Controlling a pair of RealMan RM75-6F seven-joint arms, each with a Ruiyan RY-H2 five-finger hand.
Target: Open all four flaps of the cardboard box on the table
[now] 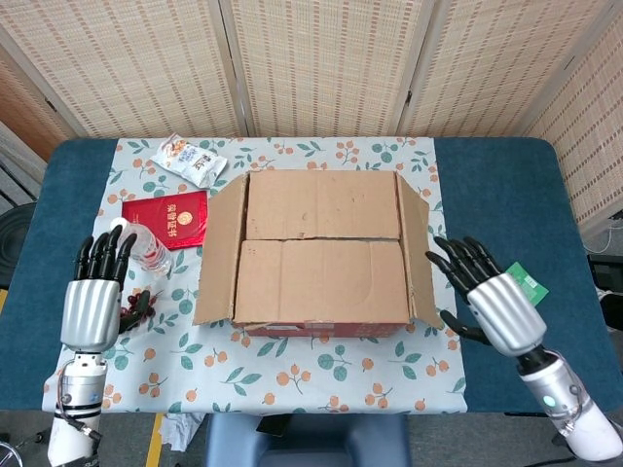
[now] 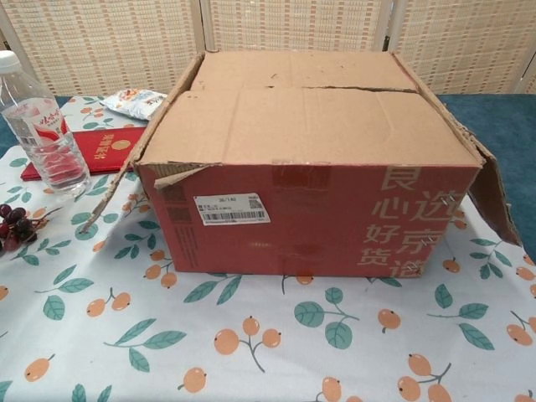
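The cardboard box point(image 1: 321, 248) stands mid-table on the floral cloth. Its two long top flaps point(image 1: 321, 282) lie closed and meet at a centre seam. The left side flap point(image 1: 219, 253) hangs outward and down; the chest view shows it edge-on point(image 2: 126, 167). The right side flap point(image 1: 419, 248) also leans outward, its lower edge point(image 2: 490, 197) drooping. My left hand point(image 1: 92, 297) hovers left of the box over the cloth's edge, holding nothing. My right hand point(image 1: 496, 302) is just right of the right flap, fingers spread toward it and empty. Neither hand shows in the chest view.
A water bottle point(image 1: 141, 248) stands left of the box, near my left hand. A red booklet point(image 1: 170, 219) and a snack packet point(image 1: 190, 159) lie behind it, with dark grapes point(image 1: 136, 304) in front. A green card point(image 1: 531, 284) lies behind my right hand.
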